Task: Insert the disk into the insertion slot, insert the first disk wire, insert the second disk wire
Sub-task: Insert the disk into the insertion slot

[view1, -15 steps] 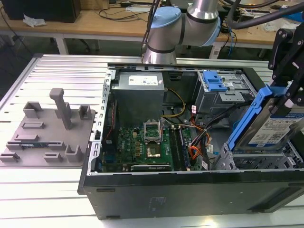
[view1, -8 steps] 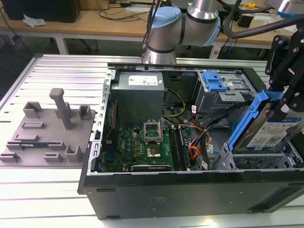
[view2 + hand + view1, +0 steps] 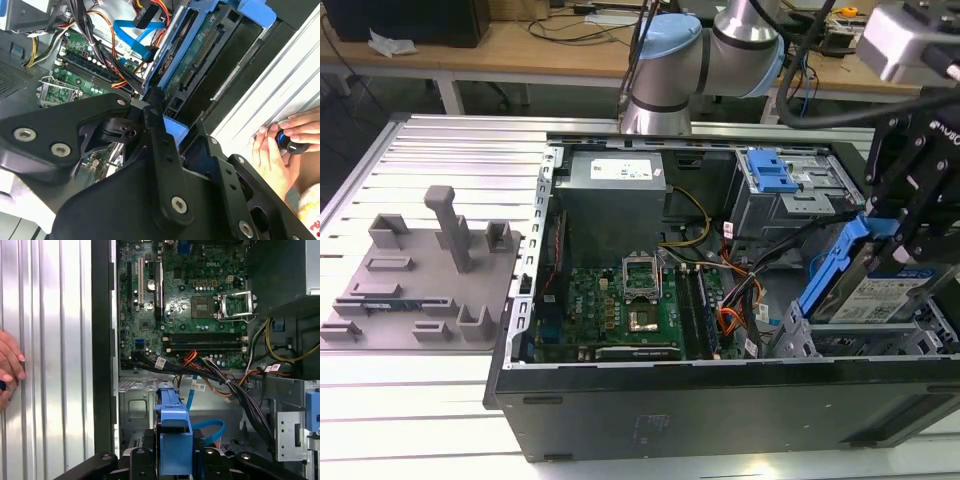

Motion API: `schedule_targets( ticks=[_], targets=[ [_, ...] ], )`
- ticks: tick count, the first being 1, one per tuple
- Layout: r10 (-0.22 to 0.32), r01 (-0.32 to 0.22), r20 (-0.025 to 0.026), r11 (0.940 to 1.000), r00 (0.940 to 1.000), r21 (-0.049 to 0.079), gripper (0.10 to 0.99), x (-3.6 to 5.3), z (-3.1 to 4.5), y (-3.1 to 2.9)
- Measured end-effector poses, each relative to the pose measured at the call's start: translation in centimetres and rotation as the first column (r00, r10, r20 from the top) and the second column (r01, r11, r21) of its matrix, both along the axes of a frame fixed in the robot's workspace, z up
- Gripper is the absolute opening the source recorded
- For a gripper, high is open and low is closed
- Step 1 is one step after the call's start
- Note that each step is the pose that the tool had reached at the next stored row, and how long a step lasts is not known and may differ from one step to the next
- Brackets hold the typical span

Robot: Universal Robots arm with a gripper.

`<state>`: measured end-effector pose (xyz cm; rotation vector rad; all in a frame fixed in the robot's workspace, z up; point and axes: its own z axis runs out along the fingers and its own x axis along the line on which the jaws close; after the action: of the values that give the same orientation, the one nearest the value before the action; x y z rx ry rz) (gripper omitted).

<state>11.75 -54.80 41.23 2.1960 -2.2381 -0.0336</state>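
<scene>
Exterior view gives the count: one arm (image 3: 740, 40), one gripper (image 3: 895, 240), one open computer case (image 3: 720, 400) and one disk (image 3: 885, 295) — held tilted, blue carrier uppermost, over the insertion slot (image 3: 850, 345) at the case's corner on the exterior view's right, not lying flat in it. Two drive cages stand there, the bigger cage (image 3: 790, 190) farther off. The first wrist view adds more — the gripper clamped on the carrier's blue handle, and a person's hand (image 3: 10, 365) on the ribbed table (image 3: 55, 340) beside the case.
</scene>
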Motion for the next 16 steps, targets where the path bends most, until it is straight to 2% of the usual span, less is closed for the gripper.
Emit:
schedule_targets(
  ticks=[4,6,7,9,10,11,16],
  targets=[
    [0.0,0.0,-0.0001,1.0,1.0,0.0,0.365,0.0,-0.8,-0.15],
    [0.0,0.0,-0.0001,1.0,1.0,-0.001,0.494,0.0,-0.83,-0.15],
    [0.0,0.0,0.0,1.0,1.0,0.0,0.494,0.0,-0.85,-0.15],
    [0.0,0.0,-0.0001,1.0,1.0,0.0,0.616,0.0,-0.85,-0.15],
    [0.0,0.0,-0.0001,1.0,1.0,0.0,0.616,0.0,-0.85,-0.15],
    [0.0,0.0,-0.0001,1.0,1.0,0.0,0.682,0.0,-0.85,-0.15],
    [0.0,0.0,-0.0001,1.0,1.0,0.0,0.682,0.0,-0.85,-0.14]
  ],
)
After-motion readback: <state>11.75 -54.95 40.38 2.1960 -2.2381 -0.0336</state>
